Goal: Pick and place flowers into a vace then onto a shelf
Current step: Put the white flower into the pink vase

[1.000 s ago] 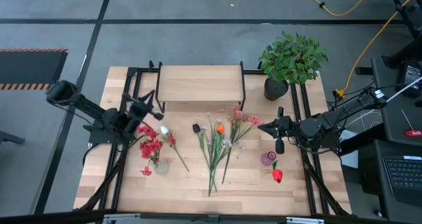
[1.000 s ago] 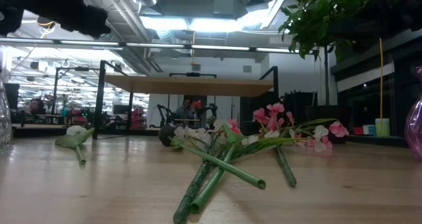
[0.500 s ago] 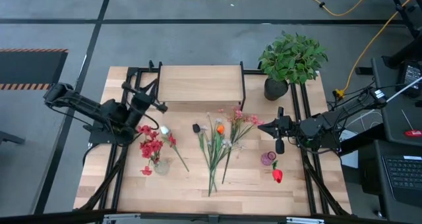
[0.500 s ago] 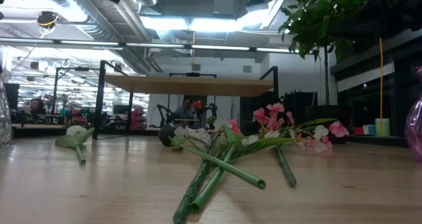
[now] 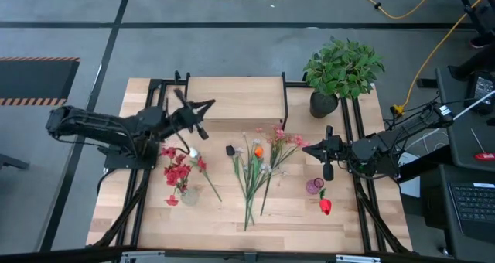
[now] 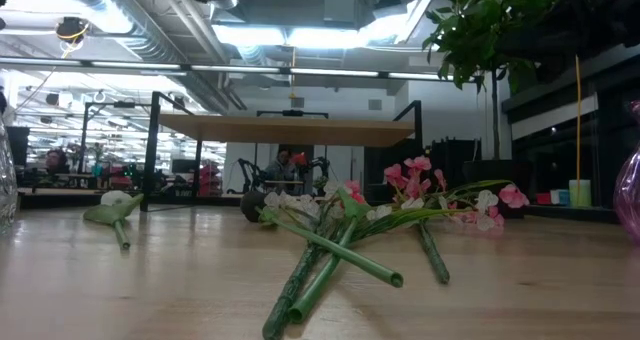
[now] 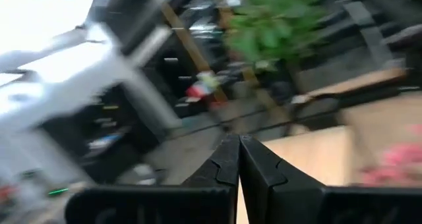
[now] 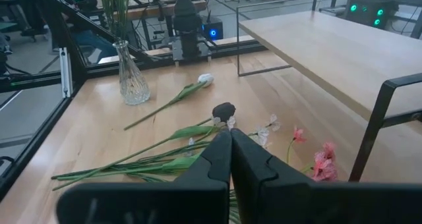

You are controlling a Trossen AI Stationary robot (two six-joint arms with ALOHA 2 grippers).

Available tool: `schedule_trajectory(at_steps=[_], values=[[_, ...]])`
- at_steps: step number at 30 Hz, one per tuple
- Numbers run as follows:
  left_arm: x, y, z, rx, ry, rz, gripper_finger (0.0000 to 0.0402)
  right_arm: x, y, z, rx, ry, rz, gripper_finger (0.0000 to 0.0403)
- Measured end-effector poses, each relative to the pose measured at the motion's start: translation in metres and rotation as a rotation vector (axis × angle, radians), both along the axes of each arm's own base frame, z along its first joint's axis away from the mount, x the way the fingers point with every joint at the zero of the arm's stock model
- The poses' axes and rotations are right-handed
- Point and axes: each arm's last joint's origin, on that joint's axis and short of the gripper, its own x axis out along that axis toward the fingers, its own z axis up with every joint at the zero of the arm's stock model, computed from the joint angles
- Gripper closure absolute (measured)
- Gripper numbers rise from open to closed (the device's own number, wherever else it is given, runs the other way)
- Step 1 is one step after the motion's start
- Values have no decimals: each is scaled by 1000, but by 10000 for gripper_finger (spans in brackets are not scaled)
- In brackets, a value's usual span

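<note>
Flowers [image 5: 255, 166]: loose bunch mid-table, in front of the shelf [image 5: 234, 99]; one white bloom [image 5: 192, 152] lies apart, near the glass vase [image 5: 188, 192] at the left edge.
Handling: likely light, thin, springy stems; best pinched mid-stem, not on blooms.
Left gripper [image 5: 203, 108]: fingers closed, empty, over shelf's left front corner.
Right gripper [image 5: 307, 148]: closed, empty, near right edge.

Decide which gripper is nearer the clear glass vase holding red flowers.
Left. The left gripper sits by the shelf's front edge, above the vase; the right gripper waits across the table, beyond the loose stems.
</note>
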Motion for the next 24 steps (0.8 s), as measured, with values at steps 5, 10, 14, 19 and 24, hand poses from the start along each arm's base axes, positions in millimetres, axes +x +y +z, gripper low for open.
schedule_trajectory(at_steps=[5, 10, 14, 19, 24], values=[[-2, 28, 8, -107, -36, -109, 400, 1, 0, 4, 12, -41, 1, 395], [-4, 41, -1, -193, 24, -186, 400, 2, 1, 13, -63, -114, 17, 395], [0, 45, -14, -260, 121, -333, 400, 3, 1, 24, -94, -130, 20, 395], [13, 57, -26, -346, 137, -350, 400, 7, 3, 57, -147, -148, 24, 395], [24, 65, -42, -395, 195, -341, 400, 16, 6, 84, -150, -54, -25, 395]])
